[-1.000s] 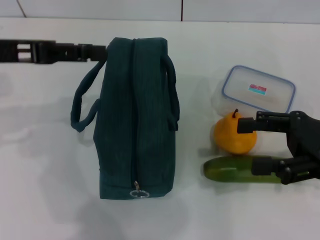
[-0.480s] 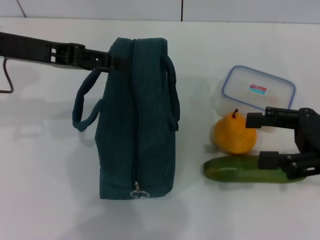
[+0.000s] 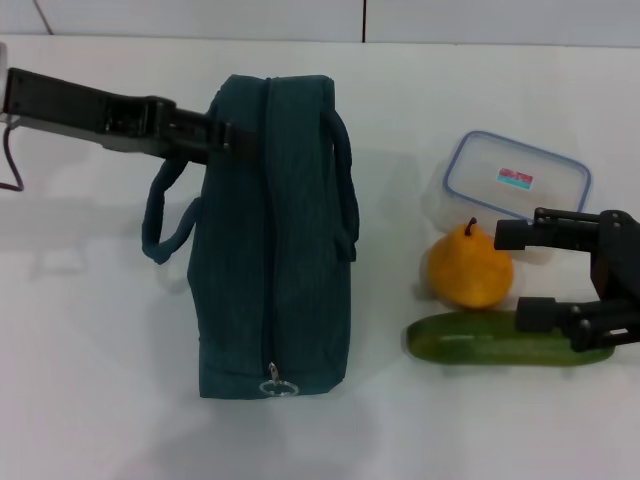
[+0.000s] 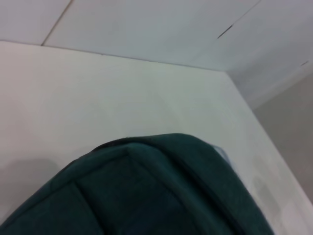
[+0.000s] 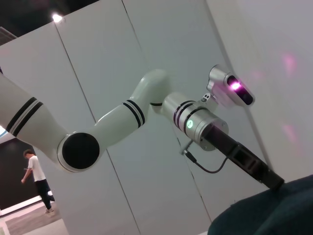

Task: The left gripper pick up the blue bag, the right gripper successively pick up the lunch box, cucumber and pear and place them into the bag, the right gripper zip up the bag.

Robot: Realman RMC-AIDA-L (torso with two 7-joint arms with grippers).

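White and bare, the surface (image 3: 90, 350) runs from my near edge back to a pale panelled wall. From the head camera I see the blue bag (image 3: 272, 240) standing upright in the middle, long axis running away from me. Its zipper is drawn along the top seam, with the ring pull at the near end. One handle loops out on the left side, the other arcs over the right.

My left end effector (image 3: 235, 135) reaches in from the left at the far end of the bag, its tip against the top corner by the handle. I cannot tell whether its fingers are spread or closed, because they merge with the dark fabric. The left wrist camera shows the bag (image 4: 146, 191) close up, filling the lower frame.

To the right of the bag, well apart from it, sit the three items. The lunch box (image 3: 516, 180), clear with a blue-rimmed lid, is farthest back. The pear (image 3: 468, 268) stands just in front of it. The cucumber (image 3: 470, 340) lies crosswise nearest me, touching or nearly touching the pear.

My right end effector (image 3: 518, 275) is released, its two dark fingers spread wide. One finger points at the pear's upper side and the other rests over the cucumber's right half.

The right wrist camera looks across at the left arm (image 5: 122, 122) and a corner of the bag.
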